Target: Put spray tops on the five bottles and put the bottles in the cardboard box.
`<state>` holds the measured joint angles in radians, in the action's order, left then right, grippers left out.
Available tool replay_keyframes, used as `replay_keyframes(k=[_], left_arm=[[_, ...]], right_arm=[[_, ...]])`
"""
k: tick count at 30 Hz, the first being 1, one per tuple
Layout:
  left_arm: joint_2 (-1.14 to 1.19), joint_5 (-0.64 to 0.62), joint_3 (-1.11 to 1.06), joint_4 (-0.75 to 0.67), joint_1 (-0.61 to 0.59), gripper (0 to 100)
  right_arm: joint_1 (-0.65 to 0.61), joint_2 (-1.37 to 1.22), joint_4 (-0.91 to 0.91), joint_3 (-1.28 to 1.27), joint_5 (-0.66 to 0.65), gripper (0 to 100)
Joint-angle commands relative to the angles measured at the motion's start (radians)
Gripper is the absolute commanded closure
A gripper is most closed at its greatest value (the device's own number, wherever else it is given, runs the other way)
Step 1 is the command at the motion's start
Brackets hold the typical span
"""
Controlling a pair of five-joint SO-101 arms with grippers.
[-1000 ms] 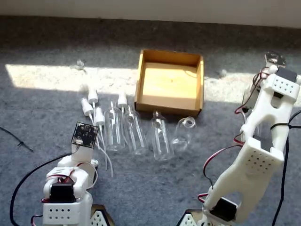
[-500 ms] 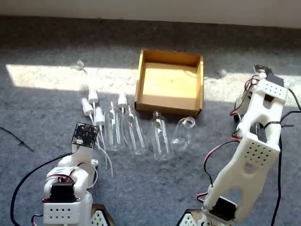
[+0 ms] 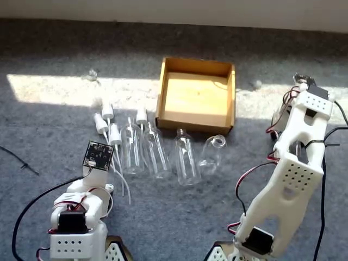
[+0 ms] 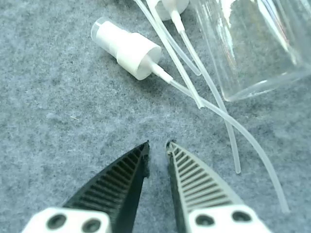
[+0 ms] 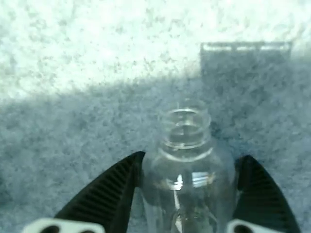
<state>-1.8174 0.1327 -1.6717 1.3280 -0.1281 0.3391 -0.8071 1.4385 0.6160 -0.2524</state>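
Note:
My right gripper (image 5: 189, 156) is shut on a clear, open-necked bottle (image 5: 187, 167), one finger on each side, above grey carpet. The right arm (image 3: 302, 141) stands at the right of the cardboard box (image 3: 163, 92). Several more clear bottles (image 3: 185, 155) lie side by side in front of the box. Left of them lie several white spray tops (image 3: 107, 112). My left gripper (image 4: 158, 144) hovers just short of one spray top (image 4: 129, 47), its fingers nearly together and holding nothing. A bottle's base (image 4: 252, 43) and thin dip tubes (image 4: 228, 121) lie beside it.
Everything rests on grey carpet (image 3: 54, 141) with a sunlit band across the middle. A black cable (image 3: 19, 160) lies at the far left. The left arm's base (image 3: 76, 228) sits at the near left edge.
The right arm swung left and lower about a second ago, and is still moving. The left arm, bottles and spray tops have not moved.

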Motion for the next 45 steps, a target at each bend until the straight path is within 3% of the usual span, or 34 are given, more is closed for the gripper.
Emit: replay_keyframes(k=[1, 8, 14, 35, 45], left_arm=[[-0.010, 0.006, -0.024, -0.003, 0.012, 93], [-0.010, 0.006, -0.024, -0.003, 0.012, 93], [-0.010, 0.006, -0.024, -0.003, 0.012, 93], [-0.010, 0.006, -0.024, -0.003, 0.012, 93], [-0.010, 0.006, -0.024, -0.003, 0.012, 93]], right_arm=[[-0.004, 0.008, -0.007, 0.104, 0.005, 72.0], [-0.005, 0.007, -0.005, 0.136, 0.005, 72.8], [-0.002, 0.007, -0.004, 0.136, 0.000, 84.4], [-0.015, 0.013, 0.176, 0.143, -0.097, 72.4], [-0.008, 0.004, 0.111, 0.139, -0.120, 73.1]])
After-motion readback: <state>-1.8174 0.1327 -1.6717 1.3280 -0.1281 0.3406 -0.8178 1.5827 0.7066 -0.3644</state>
